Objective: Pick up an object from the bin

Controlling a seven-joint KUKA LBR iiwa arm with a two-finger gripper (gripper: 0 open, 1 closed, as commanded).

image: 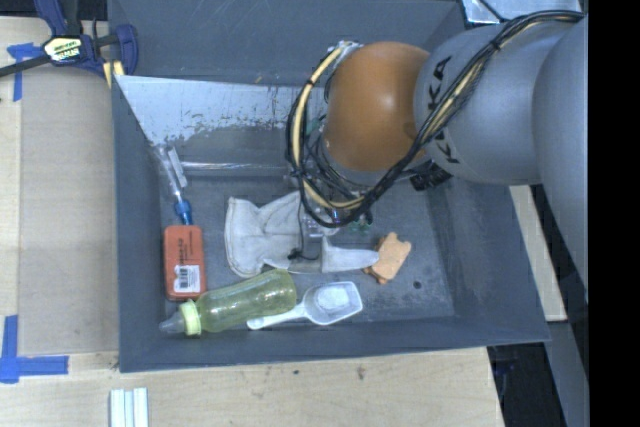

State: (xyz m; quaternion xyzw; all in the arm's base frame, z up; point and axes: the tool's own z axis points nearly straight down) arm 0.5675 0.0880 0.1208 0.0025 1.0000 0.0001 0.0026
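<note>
- Gripper (308,249) is low in the bin (440,245), near mid-floor, reaching in from the right below the orange wrist cover (372,105) w/ black-and-yellow cables (318,185) looped round it.
- Open or closed: can't tell, the tip is dark and partly hidden by cables.
- Gripper tip sits at the right edge of the white cloth (250,230). The cloth is crumpled, looks like a rag or glove, and lies mid-floor slightly left of centre.
- Whether the tip touches the cloth or is just above it: can't tell.
- Pale flat piece (352,260) is just right of the tip. It may be part of the same cloth, unclear.
- Tan chunk (391,257), rough-edged, lies touching or just beside the right end of that pale piece.
- White plastic scoop (328,303) lies near the front wall, just below the gripper, w/ its handle pointing left.
- Yellow-green baby bottle (240,303) lies on its side along the front wall w/ the teat end left. Its right end is next to the scoop handle.
- Orange-red flat pack (183,262) w/ white label lies at the left side, just above the bottle's teat end.
- Clear stick w/ blue end (176,183), toothbrush or pen, lies in the back-left corner, well apart from the gripper.
</note>
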